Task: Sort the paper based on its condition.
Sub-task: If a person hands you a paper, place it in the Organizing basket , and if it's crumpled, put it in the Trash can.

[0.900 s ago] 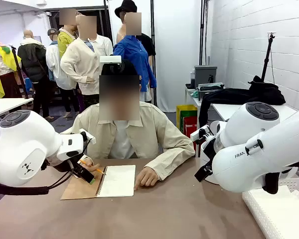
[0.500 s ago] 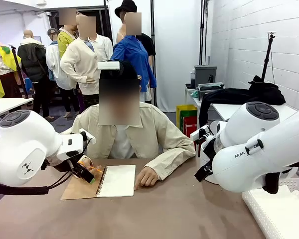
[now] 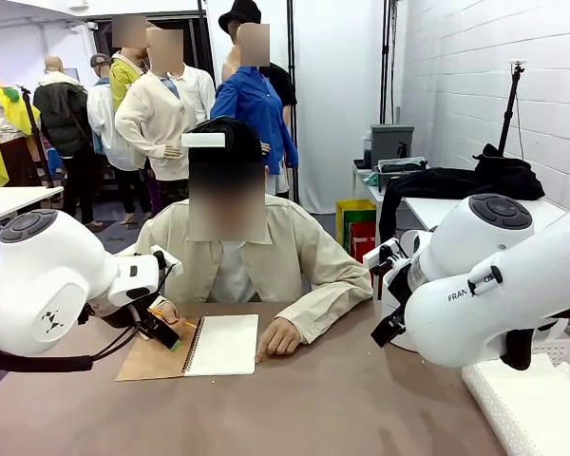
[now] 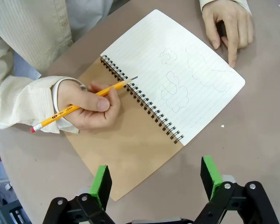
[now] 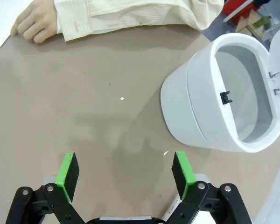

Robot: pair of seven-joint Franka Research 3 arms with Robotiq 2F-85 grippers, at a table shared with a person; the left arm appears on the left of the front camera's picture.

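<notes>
Loose paper is in the white basket. An open spiral notebook [image 3: 223, 344] lies on the brown table in front of the person, its lined page [image 4: 177, 74] bearing pencil outlines and its brown cover [image 4: 126, 149] folded out. One of the person's hands [image 4: 86, 105] holds a yellow pencil [image 4: 79, 106] at the spiral; the other hand [image 4: 226, 23] rests on the page's far corner. My left gripper [image 4: 155, 173] hovers open just above the notebook's near edge, holding nothing. Over bare table, my right gripper [image 5: 125, 164] is open and empty.
A white lidded bin [image 5: 200, 107] stands open just right of my right gripper. A white slotted basket [image 3: 532, 399] sits at the table's near right corner. The person's sleeve and hand [image 5: 35, 23] lie along the far edge.
</notes>
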